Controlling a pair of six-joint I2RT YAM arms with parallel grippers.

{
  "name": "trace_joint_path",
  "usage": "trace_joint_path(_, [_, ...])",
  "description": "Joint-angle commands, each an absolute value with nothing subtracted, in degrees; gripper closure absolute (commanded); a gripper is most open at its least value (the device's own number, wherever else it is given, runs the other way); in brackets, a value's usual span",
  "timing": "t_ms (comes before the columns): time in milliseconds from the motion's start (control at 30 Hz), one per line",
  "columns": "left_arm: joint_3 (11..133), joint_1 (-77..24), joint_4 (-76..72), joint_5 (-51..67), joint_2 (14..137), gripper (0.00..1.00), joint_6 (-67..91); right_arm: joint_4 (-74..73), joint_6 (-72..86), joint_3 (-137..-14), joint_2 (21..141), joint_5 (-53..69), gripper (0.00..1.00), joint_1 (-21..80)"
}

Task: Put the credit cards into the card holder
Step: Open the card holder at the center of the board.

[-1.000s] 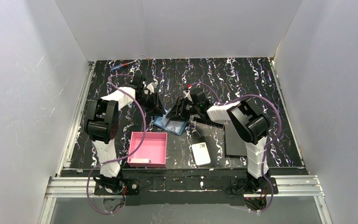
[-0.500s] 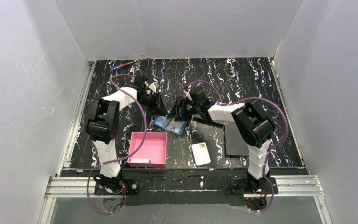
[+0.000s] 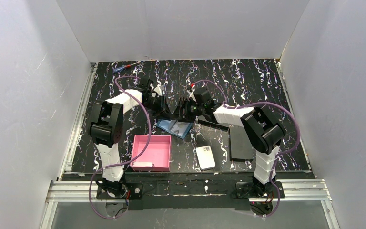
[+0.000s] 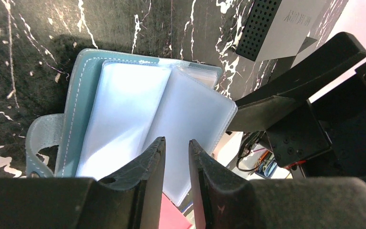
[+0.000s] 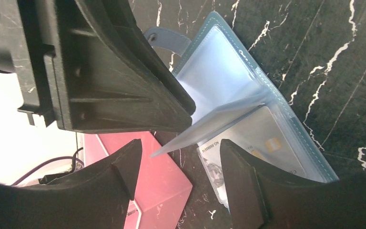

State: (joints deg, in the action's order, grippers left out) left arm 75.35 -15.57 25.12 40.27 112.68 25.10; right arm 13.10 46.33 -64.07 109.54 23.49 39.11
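The teal-blue card holder (image 3: 174,127) lies open on the table between both arms, its clear sleeves showing (image 4: 124,105). My left gripper (image 4: 176,141) hovers over the sleeves with its jaws a narrow gap apart and nothing between them. One clear leaf (image 5: 219,121) stands lifted against that gripper's finger. A credit card (image 5: 262,143) sits in the holder's (image 5: 219,71) lower pocket, its near end poking out onto the table. My right gripper (image 5: 178,145) is open wide just in front of that leaf's free edge, holding nothing. Seen from above, the left gripper (image 3: 166,107) and right gripper (image 3: 183,110) almost meet.
A pink square tray (image 3: 151,152) sits near the holder's front left, with a small pale flat piece (image 3: 143,165) at its near wall. A white rounded block (image 3: 205,157) and a flat black rectangle (image 3: 240,143) lie to the front right.
My right gripper's jaws have opened wider and it has risen a little. The left jaws have narrowed a little. The holder has stayed put.
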Motion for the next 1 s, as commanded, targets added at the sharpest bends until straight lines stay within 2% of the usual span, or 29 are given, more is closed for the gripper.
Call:
trace_joint_path(0, [75.59, -15.87, 27.07, 40.78, 110.21, 0.77, 24.19, 14.34, 46.23, -65.52, 107.66, 23.13, 0.3, 39.46])
trace_joint_path(167, [75.7, -15.9, 27.52, 40.28, 110.31, 0.77, 23.84, 14.48, 46.44, -65.55, 108.75, 23.49, 0.37, 39.72])
trace_joint_path(333, [76.12, -15.85, 28.06, 39.67, 110.55, 0.77, 23.65, 15.31, 46.58, -64.42, 108.43, 23.78, 0.53, 39.72])
trace_joint_path(500, [76.19, -15.91, 28.21, 39.7, 110.47, 0.77, 23.52, 15.25, 46.34, -64.3, 109.04, 23.83, 0.62, 39.73])
trace_joint_path(533, [76.06, -15.86, 28.21, 39.65, 110.39, 0.77, 23.47, 15.28, 46.35, -64.52, 109.3, 23.97, 0.61, 39.73])
trace_joint_path(633, [75.95, -15.85, 28.16, 39.74, 110.38, 0.77, 23.51, 14.9, 46.15, -65.14, 109.34, 23.78, 0.46, 39.81])
trace_joint_path(667, [76.01, -15.89, 28.21, 39.95, 110.39, 0.77, 23.48, 14.78, 46.07, -65.32, 109.15, 23.62, 0.45, 39.81])
trace_joint_path(800, [76.07, -15.85, 28.13, 40.05, 110.32, 0.77, 23.47, 14.33, 45.79, -66.03, 109.6, 23.45, 0.44, 39.81])
trace_joint_path(967, [76.09, -15.84, 28.16, 40.11, 110.24, 0.77, 23.48, 14.33, 45.72, -66.01, 110.7, 23.13, 0.5, 39.89])
